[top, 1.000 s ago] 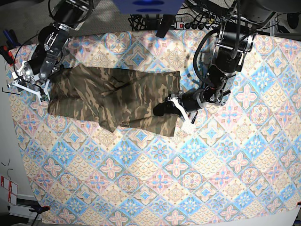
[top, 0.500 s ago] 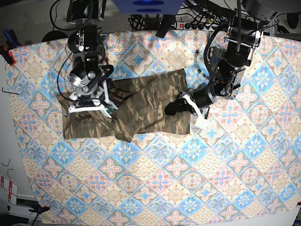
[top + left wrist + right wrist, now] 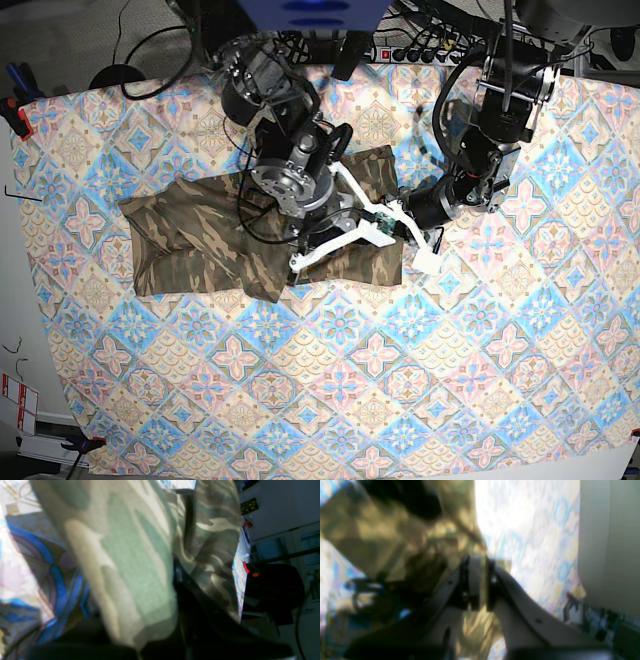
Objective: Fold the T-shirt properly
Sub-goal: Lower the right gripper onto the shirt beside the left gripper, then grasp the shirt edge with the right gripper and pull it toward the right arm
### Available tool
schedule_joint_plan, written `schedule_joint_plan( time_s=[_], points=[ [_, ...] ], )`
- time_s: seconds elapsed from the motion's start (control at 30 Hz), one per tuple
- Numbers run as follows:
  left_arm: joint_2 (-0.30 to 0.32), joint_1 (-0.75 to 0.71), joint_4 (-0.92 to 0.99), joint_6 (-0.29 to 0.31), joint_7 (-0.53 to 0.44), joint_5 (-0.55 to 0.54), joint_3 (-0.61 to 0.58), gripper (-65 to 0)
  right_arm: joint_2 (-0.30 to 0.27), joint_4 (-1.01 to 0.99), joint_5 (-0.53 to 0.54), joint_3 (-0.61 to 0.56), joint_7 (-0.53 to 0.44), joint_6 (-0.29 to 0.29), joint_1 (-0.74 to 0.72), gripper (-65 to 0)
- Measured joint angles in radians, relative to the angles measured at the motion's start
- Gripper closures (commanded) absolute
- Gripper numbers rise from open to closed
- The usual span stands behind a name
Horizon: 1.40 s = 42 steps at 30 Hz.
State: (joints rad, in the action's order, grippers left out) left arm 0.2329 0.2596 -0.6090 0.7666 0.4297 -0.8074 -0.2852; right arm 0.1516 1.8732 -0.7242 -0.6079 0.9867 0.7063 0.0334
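Note:
The camouflage T-shirt (image 3: 200, 240) lies bunched across the back middle of the tablecloth (image 3: 400, 380). My right gripper (image 3: 383, 222) has reached across to the shirt's right end. In the right wrist view the right gripper (image 3: 477, 580) is shut, with nothing pinched between its jaws. My left gripper (image 3: 400, 235) is at the same right edge, partly hidden behind the right arm. In the left wrist view the shirt (image 3: 130, 567) drapes over the dark left gripper (image 3: 180, 587) and fills the frame. The right gripper is well above the left one.
The right arm (image 3: 290, 150) stretches over the shirt's middle and hides part of it. A power strip and cables (image 3: 420, 50) lie beyond the table's far edge. Red clamps (image 3: 15, 115) sit at the left edge.
My right arm has swung from the shirt's left end across to its right end, above the left gripper. The shirt has shifted a little to the right. The left gripper has barely moved.

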Motion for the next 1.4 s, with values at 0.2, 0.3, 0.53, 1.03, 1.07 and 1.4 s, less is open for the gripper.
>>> schedule_joint_plan(
  time_s=[0.2,0.3,0.53,1.03,1.07,1.4],
  points=[
    [0.013,0.002,-0.002,0.000,-0.024,-0.001,-0.069,0.0,-0.008,-0.151,-0.006,-0.019,-0.047,-0.003,-0.025,-3.3],
    [0.022,0.002,-0.005,0.000,-0.046,0.000,-0.125,0.0,-0.006,-0.230,0.001,-0.018,-0.137,0.000,-0.026,-3.3],
    [0.025,-0.020,-0.011,-0.001,-0.093,-0.004,-0.128,0.0,-0.010,-0.339,-0.007,0.019,-0.226,0.000,-0.061,-3.3],
    [0.025,-0.027,-0.013,0.000,-0.103,-0.005,-0.131,0.0,-0.008,-0.710,0.131,0.185,-0.298,-0.003,-0.309,-3.3],
    [0.025,-0.026,-0.013,0.000,-0.103,-0.004,-0.131,0.0,-0.017,-0.714,0.135,0.192,-0.307,-0.003,-0.304,-3.3],
    [0.033,-0.017,-0.013,0.000,-0.079,-0.005,-0.132,0.0,-0.158,-0.541,0.147,0.199,-0.163,-0.003,-0.202,-3.3]
  ],
)
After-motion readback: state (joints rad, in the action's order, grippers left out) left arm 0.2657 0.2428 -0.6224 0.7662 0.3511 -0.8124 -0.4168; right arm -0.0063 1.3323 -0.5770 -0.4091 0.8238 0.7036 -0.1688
